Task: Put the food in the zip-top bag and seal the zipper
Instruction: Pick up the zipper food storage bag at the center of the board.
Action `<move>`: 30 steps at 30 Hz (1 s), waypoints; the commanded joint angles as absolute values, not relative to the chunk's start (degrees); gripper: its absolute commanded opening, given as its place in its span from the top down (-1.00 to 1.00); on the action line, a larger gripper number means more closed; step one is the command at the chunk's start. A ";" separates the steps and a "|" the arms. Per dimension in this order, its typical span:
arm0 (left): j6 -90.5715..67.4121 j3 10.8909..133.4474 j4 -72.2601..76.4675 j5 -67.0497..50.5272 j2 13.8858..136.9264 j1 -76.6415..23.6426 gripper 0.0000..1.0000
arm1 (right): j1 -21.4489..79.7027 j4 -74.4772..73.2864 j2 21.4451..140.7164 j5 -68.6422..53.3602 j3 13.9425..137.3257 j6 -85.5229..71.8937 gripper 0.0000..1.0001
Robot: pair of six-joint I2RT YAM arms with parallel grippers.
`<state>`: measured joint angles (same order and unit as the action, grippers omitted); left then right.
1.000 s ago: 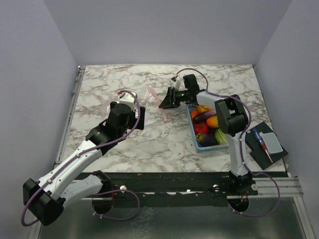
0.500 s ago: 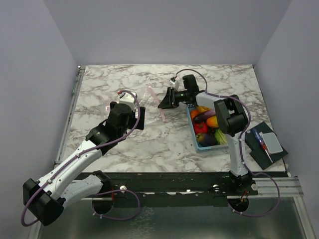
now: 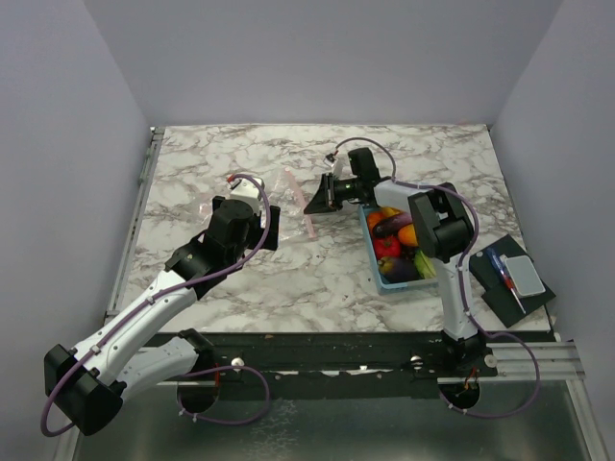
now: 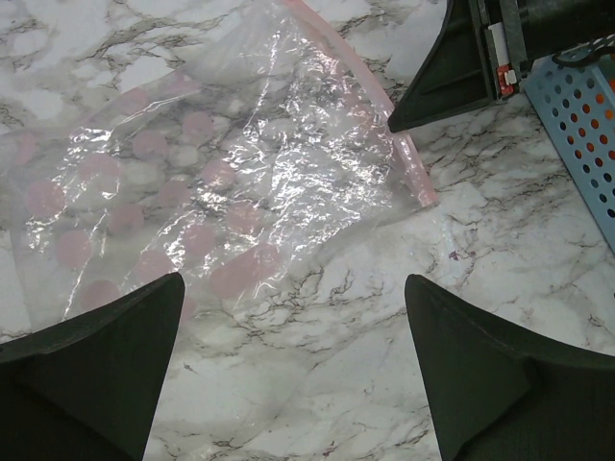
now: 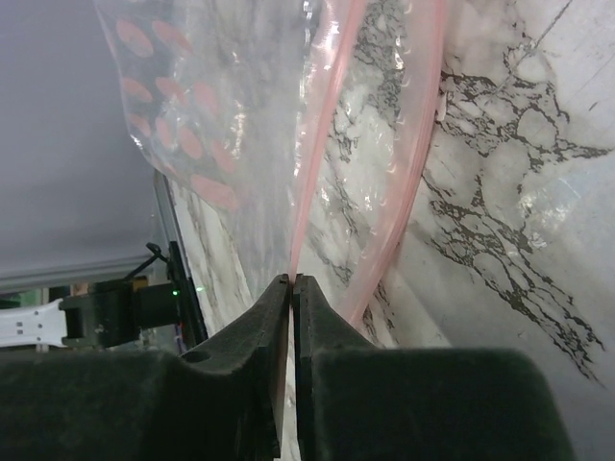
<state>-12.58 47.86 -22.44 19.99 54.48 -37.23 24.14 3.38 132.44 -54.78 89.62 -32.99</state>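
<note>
The zipper (image 5: 424, 88) between right fingers (image 5: 252, 370)

Soft, even overhead light, faint shadows. Glare glints on the crinkled bag (image 4: 240, 182). Right wrist view blurs in the near foreground.

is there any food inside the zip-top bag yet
No, the zip-top bag is see-through with nothing inside it, and the toy food sits in the light-blue basket.
</note>
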 commanded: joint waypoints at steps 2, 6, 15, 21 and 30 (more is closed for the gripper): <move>-12.28 48.01 -22.59 19.95 54.49 -37.17 -0.98 | 24.61 4.57 131.98 -54.34 90.20 -33.13 0.96; -12.29 47.98 -22.59 19.95 54.49 -37.16 -0.98 | 24.85 4.85 129.78 -53.36 89.07 -32.84 0.99; -13.11 48.20 -22.49 20.85 54.27 -37.18 -0.98 | 25.78 4.36 119.54 -48.58 83.98 -30.48 0.99; -14.91 48.83 -22.15 21.58 54.06 -37.17 -0.98 | 26.77 0.29 114.02 -45.66 83.78 -27.32 0.99; -18.14 56.02 -21.71 18.54 54.92 -37.17 -0.98 | 28.75 -10.04 106.14 -39.01 86.09 -20.45 0.99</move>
